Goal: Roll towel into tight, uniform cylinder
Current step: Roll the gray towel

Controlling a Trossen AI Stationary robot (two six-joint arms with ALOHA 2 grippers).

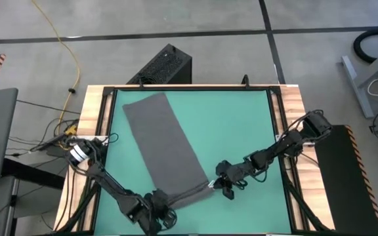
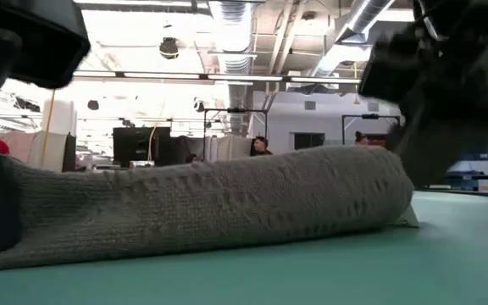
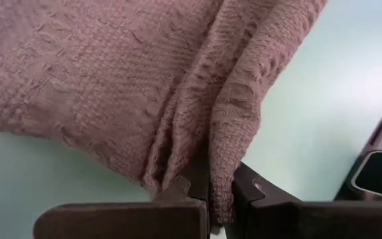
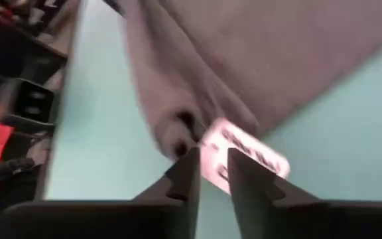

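Observation:
The dark grey towel (image 1: 166, 141) lies slantwise on the teal table, from the far left toward the near middle. Its near end is turned up into a low roll (image 2: 227, 207) that runs between my two grippers. My left gripper (image 3: 221, 206) is at the roll's left end, near the table's near edge, shut on cloth. My right gripper (image 4: 212, 169) is at the roll's right end (image 1: 209, 187), its fingers almost together at a white label (image 4: 251, 153). My left gripper pinches a bunched fold of several layers (image 3: 219, 166) at the roll's left end between its two fingers. The cloth fans out beyond the fingers and lies on the table. My right gripper has its fingers on either side of the white label's edge (image 4: 221, 159) at the roll's right end; the blur hides how much cloth is caught. That end rests on the table (image 2: 401, 222).
A black frame (image 1: 97, 131) runs around the teal surface. A black box (image 1: 166, 65) stands beyond the far edge. There is bare table to the right of the towel (image 1: 241, 124). People show far back in the room in the low view (image 2: 261, 146).

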